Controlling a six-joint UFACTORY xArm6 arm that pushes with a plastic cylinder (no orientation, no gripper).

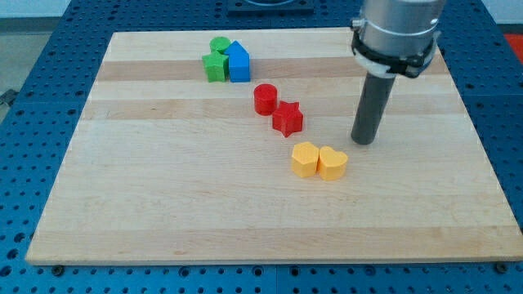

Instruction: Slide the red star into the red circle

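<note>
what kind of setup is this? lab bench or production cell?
Most likely a lab tabletop pushing rig, not production: a bare wooden board on a blue perforated bench, toy-like blocks such as the red star and red circle, and my tip right of them.

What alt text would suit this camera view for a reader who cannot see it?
On a wooden board, my tip rests to the right of the red star, which sits against the red circle. Two yellow blocks lie below the star; green blocks and two blue blocks cluster at the view's top.
</note>
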